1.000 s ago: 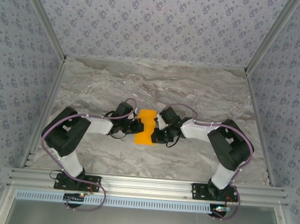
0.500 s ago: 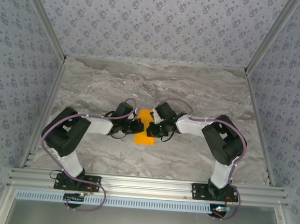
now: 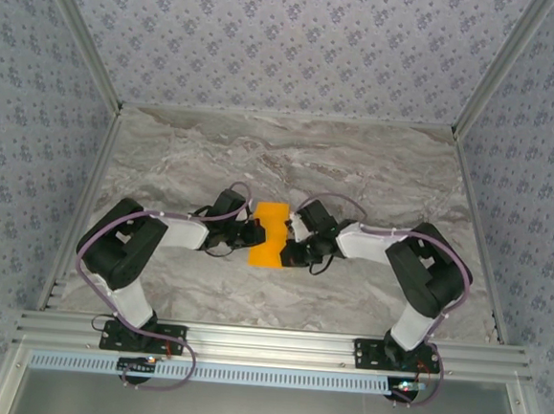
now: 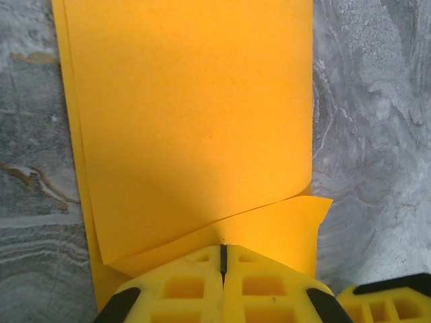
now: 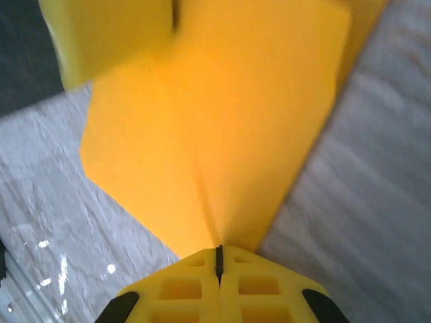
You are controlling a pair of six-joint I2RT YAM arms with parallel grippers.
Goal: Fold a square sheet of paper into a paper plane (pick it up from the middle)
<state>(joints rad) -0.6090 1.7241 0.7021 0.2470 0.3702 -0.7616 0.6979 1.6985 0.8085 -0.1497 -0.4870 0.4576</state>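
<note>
Paper (image 3: 269,227) in left end effector (image 4: 222,250) and right end effector (image 5: 218,254)

The bright-orange sheet of paper (image 3: 268,233) lies near the middle of the worktop (image 3: 385,172). It is folded into a narrow rectangle of slightly offset layers, long sides running toward the far edge.

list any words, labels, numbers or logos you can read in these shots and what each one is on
No text, label, number or logo can be read.
orange sheet of paper: plain, nothing printed on the side that shows.
wallpaper: repeating floral pattern, no lettering.
marble-look table: veining only.
arm bases: any marking there is too small to read.
</note>
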